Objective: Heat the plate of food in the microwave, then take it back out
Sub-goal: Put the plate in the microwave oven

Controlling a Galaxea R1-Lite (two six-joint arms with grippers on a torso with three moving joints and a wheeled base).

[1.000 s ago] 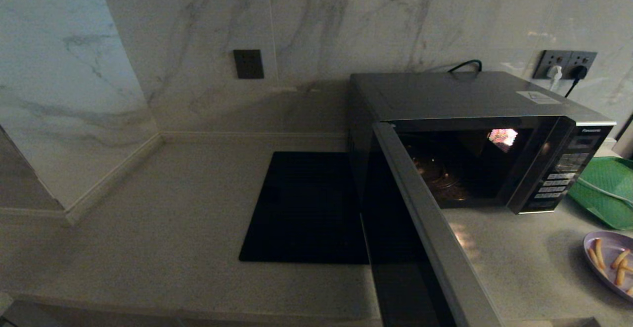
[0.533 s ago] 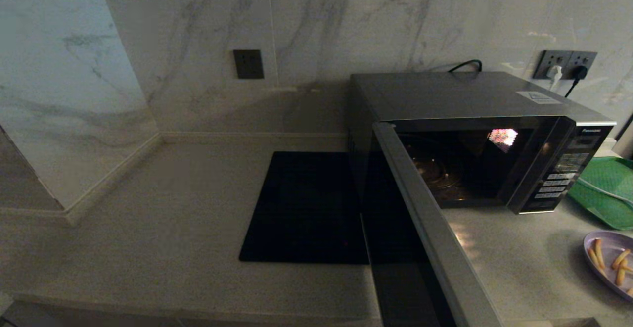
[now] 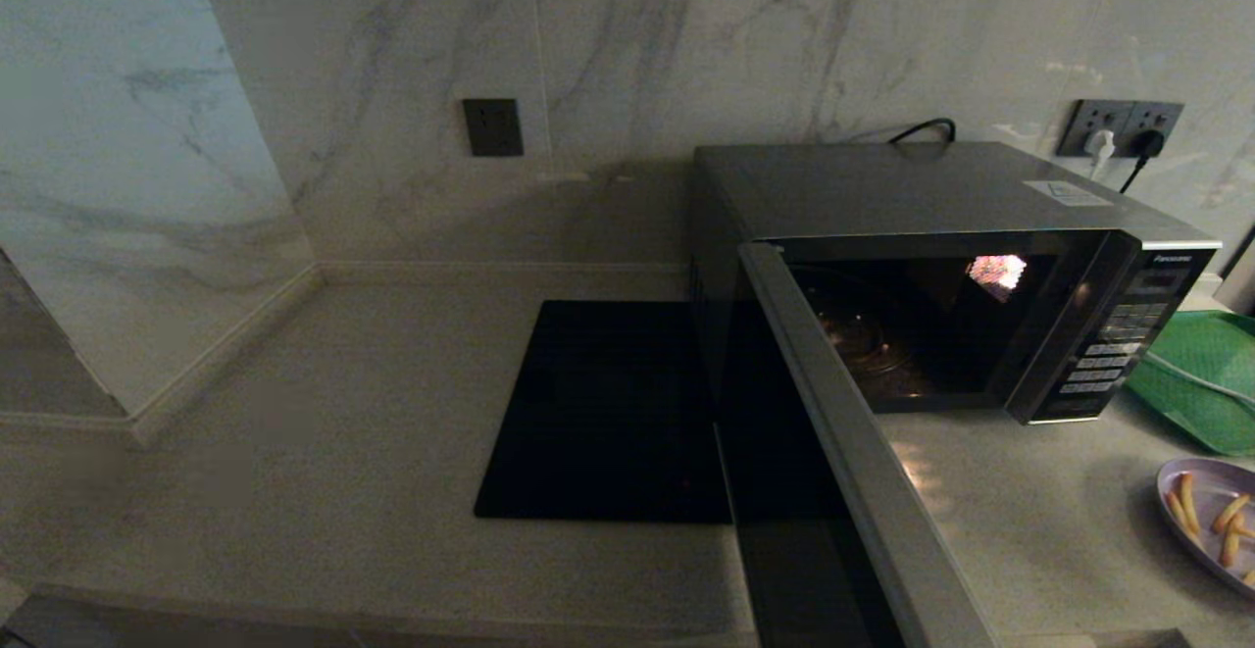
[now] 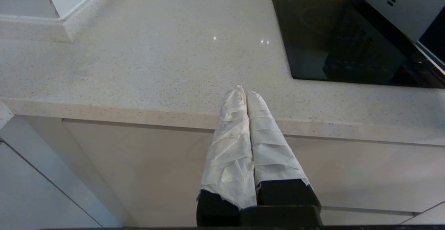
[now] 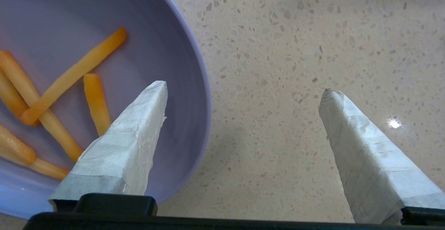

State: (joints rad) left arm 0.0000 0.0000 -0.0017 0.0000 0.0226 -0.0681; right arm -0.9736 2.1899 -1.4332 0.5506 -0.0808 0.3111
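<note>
We see the microwave [image 3: 941, 266] right of centre, door open; the plate of food [image 3: 1211, 521] on the counter [image 3: 324, 452] lower right. Right gripper [image 5: 243, 90] spread over its rim; left gripper [image 4: 245, 94] pressed together, parked.

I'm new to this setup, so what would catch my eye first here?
The microwave stands on the counter with its door swung wide open and its cavity lit. At the counter's right edge sits the plate of fries, and the right gripper hovers over its rim, jaws open.
</note>
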